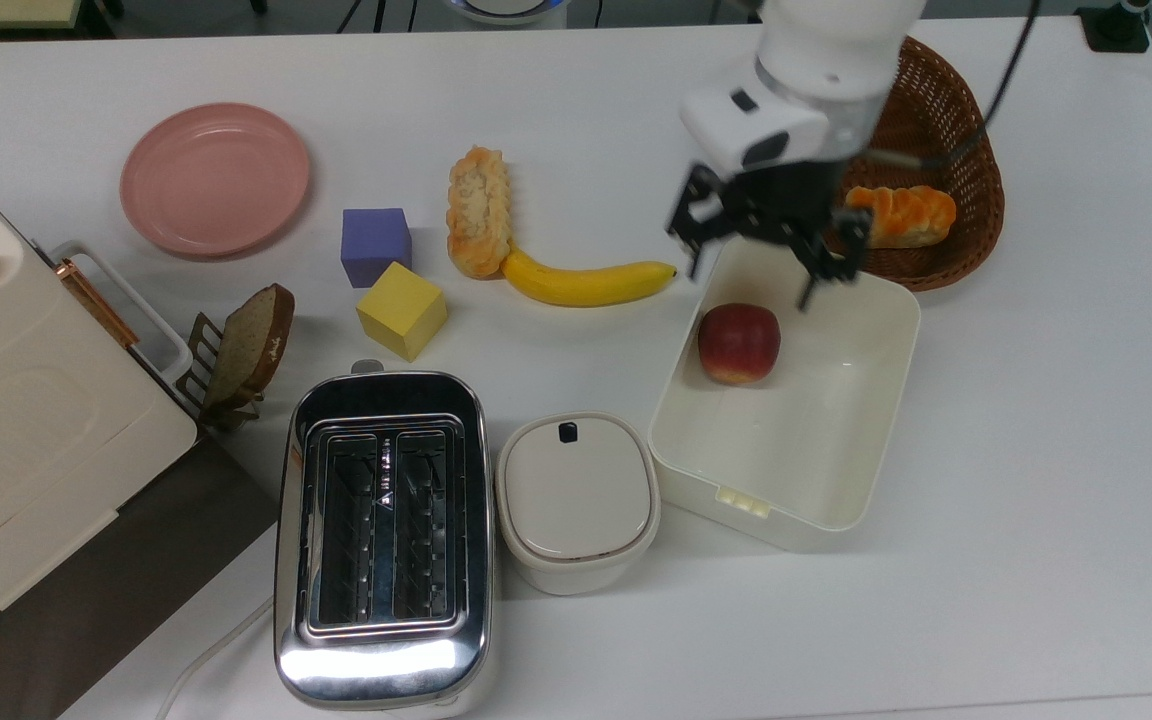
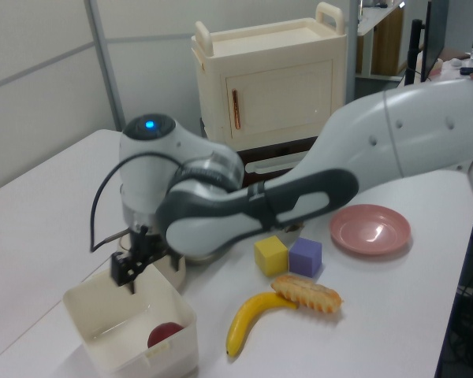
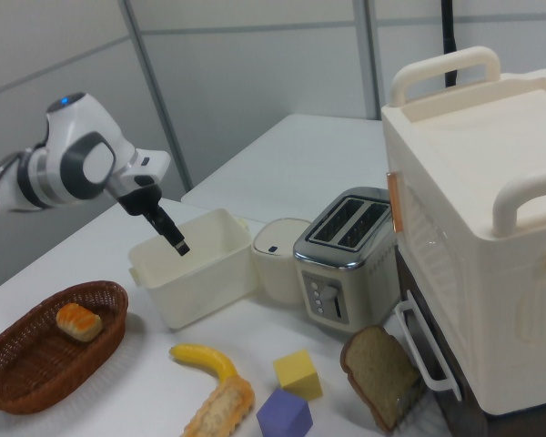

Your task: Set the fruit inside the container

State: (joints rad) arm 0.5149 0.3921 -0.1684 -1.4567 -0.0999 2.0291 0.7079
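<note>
One fruit (image 1: 738,343) sits inside the one container (image 1: 871,420), near a corner. In the left view its wall hides most of it. The gripper (image 1: 758,252) hangs above, fingers wide apart, holding nothing.

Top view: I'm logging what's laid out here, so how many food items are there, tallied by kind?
Apple-like fruit, in the container: 1
Banana: 1
Bread rolls, one on the table, one in the basket: 2
Bread slice in the rack: 1
Total: 5
</note>
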